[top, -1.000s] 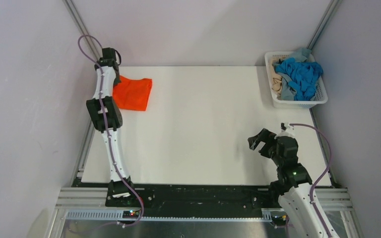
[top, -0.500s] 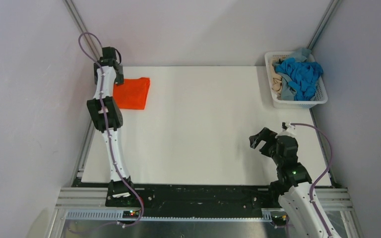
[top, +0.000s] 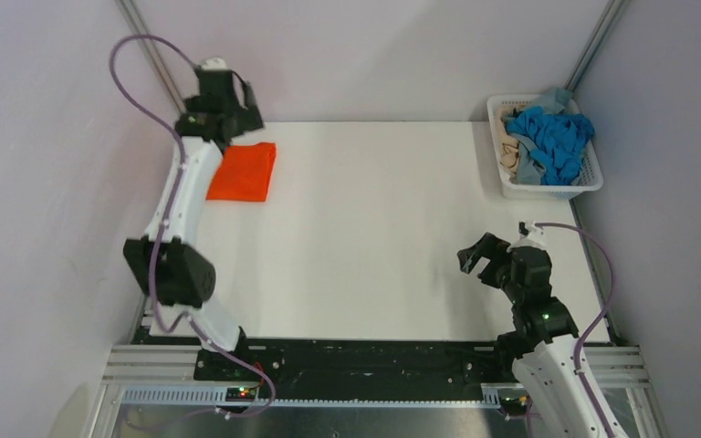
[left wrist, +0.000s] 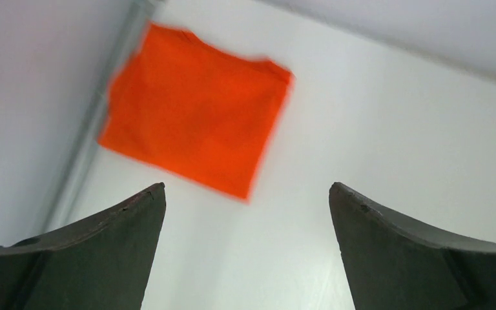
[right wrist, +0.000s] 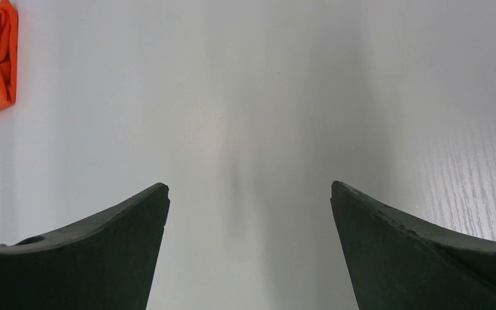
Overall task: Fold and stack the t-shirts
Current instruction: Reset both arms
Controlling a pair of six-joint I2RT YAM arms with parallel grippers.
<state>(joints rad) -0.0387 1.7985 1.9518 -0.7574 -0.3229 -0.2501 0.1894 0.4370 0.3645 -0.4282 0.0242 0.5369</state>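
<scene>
My left gripper [left wrist: 247, 194] hangs above the far left corner of the table [top: 374, 237], jaws wide apart and holding nothing. The orange shirt [left wrist: 194, 139] lies flat on the table beneath it, folded into a rough rectangle, with its left edge close to the rail [left wrist: 81, 165]. From above, my left arm [top: 183, 196] crosses the shirt's left side and hides part of it. My left wrist view is a little blurred, so I cannot make out the folded edges finely.

My right gripper [right wrist: 248, 190] is spread just as wide and is empty too. It hovers over bare table at the near right, well apart from the orange shirt — only a sliver of orange shows at the left edge of that wrist view.

The other shirts sit bunched in the basket [top: 548, 190] at the far right corner. The blue shirt [top: 557, 137] is heaped on top and the beige shirt [top: 509, 151] is at the basket's left side. The grey-blue shirt [top: 559, 96] peeks out at the back.
</scene>
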